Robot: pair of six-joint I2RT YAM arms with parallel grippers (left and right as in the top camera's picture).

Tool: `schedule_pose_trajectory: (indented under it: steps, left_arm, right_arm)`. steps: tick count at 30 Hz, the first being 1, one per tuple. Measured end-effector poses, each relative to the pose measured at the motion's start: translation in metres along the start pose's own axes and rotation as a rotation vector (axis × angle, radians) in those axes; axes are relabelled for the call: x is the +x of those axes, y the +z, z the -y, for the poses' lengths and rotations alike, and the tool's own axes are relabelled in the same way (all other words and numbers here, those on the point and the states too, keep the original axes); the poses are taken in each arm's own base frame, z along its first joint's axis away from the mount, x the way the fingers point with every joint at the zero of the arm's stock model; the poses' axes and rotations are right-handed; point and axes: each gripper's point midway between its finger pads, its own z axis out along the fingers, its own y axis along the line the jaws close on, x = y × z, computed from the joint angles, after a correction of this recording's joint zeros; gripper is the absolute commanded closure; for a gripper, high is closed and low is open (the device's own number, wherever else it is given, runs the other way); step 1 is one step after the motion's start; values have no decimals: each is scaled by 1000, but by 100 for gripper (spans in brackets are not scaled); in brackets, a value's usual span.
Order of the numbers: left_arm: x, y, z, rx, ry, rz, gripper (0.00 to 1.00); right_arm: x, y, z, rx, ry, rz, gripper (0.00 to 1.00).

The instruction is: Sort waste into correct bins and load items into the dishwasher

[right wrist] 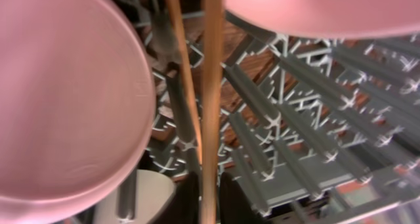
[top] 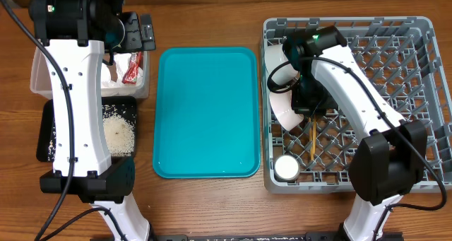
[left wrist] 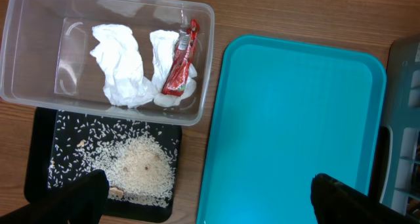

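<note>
The clear tub (left wrist: 26, 86) holds two crumpled napkins (left wrist: 121, 63) and the red wrapper (left wrist: 180, 60). The black tray (left wrist: 39, 152) below it holds a heap of rice grains (left wrist: 141, 168). My left gripper (left wrist: 210, 204) is open wide and empty, high above the right edge of the clear tub; it also shows in the overhead view (top: 138, 32). My right gripper (right wrist: 210, 201) is down in the grey rack (top: 424, 92), shut on a wooden chopstick (right wrist: 210, 106). A second chopstick (right wrist: 182, 73) lies beside it. Pink bowls (right wrist: 65, 99) stand close on the left and above.
The teal serving tray (top: 205, 114) lies between the bins and the rack, with nothing on it. In the rack, two bowls (top: 289, 114) stand on edge at the left wall and a white cup (top: 287, 168) sits at the front left corner.
</note>
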Motion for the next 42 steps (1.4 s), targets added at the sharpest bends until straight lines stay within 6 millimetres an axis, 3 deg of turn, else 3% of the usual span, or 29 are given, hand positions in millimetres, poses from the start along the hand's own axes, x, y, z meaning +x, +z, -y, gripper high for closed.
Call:
schedule_pose_trajectory:
  steps: [2,10,15,17,18,21,24,27,33,42]
  left_arm:
    - [0,0,0,0,0,0,0]
    - [0,0,0,0,0,0,0]
    - [0,0,0,0,0,0,0]
    - [0,0,0,0,0,0,0]
    - [0,0,0,0,0,0,0]
    - [0,0,0,0,0,0,0]
    - [0,0,0,0,0,0,0]
    - [0,0,0,0,0,0,0]
    - [0,0,0,0,0,0,0]
    - [0,0,0,0,0,0,0]
  right_arm:
    - [1,1,2,11,0,-4,56]
    - [1,-4,6,13,-16,23,54]
    - [8,-48,11,-47,-15,152,53]
    - [12,-79,10,-96,-16,257,2]
    - [15,-93,10,-120,-21,306,0]
    - [35,-146,16,-215,-27,477,0]
    - [66,-193,38,-339,19,635,0]
    - [96,-215,55,-447,53,708,0]
    - [141,-237,84,-564,91,824,0]
    - [173,-247,114,-615,143,938,0]
